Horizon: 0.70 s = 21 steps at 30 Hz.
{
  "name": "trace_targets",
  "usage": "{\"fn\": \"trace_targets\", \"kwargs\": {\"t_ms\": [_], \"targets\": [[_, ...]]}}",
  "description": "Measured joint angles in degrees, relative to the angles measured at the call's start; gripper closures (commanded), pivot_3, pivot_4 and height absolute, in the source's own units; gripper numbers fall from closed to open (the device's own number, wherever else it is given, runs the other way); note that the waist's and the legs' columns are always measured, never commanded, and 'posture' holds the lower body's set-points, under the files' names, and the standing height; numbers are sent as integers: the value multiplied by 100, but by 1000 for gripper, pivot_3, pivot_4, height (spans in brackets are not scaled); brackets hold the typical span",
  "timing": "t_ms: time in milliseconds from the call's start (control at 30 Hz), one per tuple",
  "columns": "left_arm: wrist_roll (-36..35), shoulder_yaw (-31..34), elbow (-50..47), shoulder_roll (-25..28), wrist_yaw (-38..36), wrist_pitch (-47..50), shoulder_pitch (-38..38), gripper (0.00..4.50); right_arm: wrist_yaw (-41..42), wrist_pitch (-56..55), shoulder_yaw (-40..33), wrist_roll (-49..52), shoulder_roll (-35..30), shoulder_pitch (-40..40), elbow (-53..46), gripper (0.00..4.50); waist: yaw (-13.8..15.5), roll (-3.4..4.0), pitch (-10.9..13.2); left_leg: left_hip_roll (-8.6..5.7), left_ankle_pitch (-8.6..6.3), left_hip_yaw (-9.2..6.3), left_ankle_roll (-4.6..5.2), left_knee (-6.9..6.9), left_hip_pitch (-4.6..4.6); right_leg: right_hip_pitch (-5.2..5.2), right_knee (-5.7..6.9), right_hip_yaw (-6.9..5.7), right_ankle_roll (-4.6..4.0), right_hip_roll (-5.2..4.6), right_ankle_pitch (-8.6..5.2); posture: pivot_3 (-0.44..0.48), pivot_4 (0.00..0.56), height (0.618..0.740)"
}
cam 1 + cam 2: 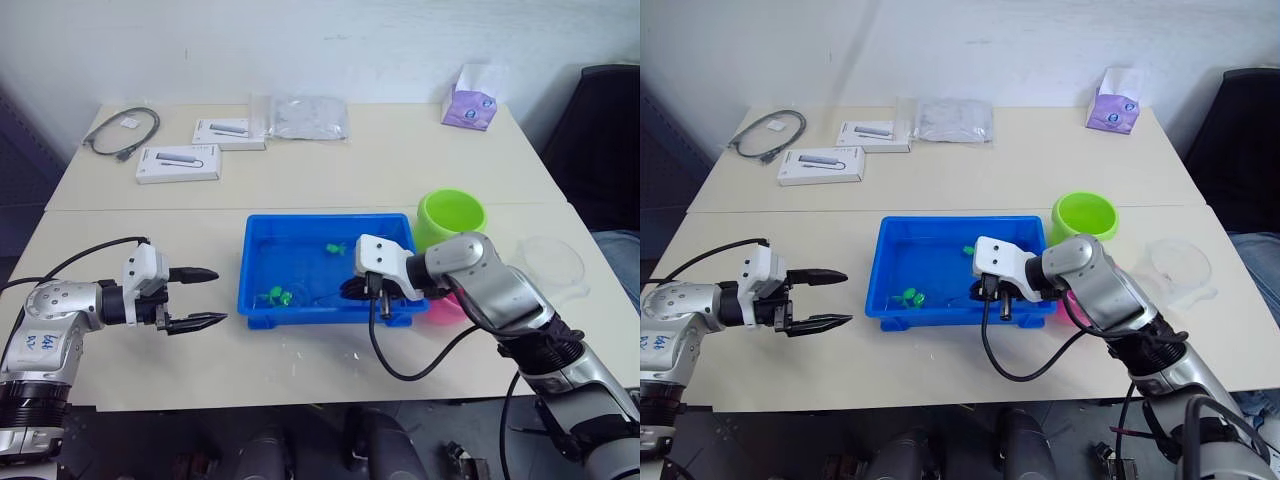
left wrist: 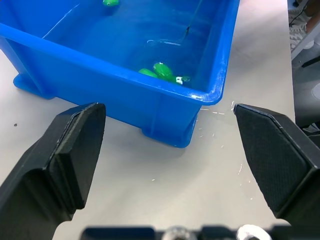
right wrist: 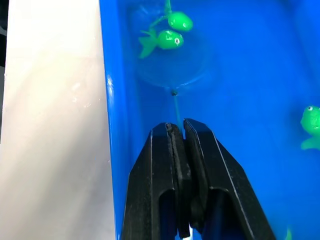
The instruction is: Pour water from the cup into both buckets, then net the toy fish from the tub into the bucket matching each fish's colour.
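The blue tub [image 1: 258,262] sits mid-table with water and green toy fish [image 1: 275,296] in it. My right gripper [image 1: 356,290] reaches into the tub's right end and is shut on the thin handle of the net [image 3: 176,106]. The net's ring lies under water beside two green fish [image 3: 169,39]. Left of the tub my left gripper [image 1: 203,298] hovers open and empty, its fingers [image 2: 67,152] pointing at the tub [image 2: 150,107]. The green bucket [image 1: 450,217] stands behind the tub's right corner. The pink bucket [image 1: 446,306] is mostly hidden behind my right arm. The clear cup [image 1: 550,262] stands far right.
At the back of the table lie a coiled cable [image 1: 125,130], two white boxes [image 1: 180,163], a plastic bag [image 1: 310,117] and a tissue pack [image 1: 470,100]. A black chair [image 1: 605,140] stands past the right edge. Bare tabletop runs along the front edge.
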Motion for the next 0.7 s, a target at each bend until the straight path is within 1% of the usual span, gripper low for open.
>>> {"fn": "trace_targets", "kwargs": {"t_ms": [267,433,700], "targets": [[0,0,2,-1,12,-5,-1,83,-4,204,-220,238,-163,-10,-4,4500,1,0,0,0,0,0,0,0,0,0,0,0,0,0,0,0,150,740],[0,0,3,-1,12,-7,-1,83,-62,493,-515,569,-161,41,-137,4500,2,0,0,0,0,0,0,0,0,0,0,-1,0,0,0,0,150,740],[0,-2,7,0,7,-7,-33,83,-146,568,-620,724,-301,210,-309,4500,5,0,0,0,0,1,0,0,0,0,0,0,0,0,0,0,150,740]]}}
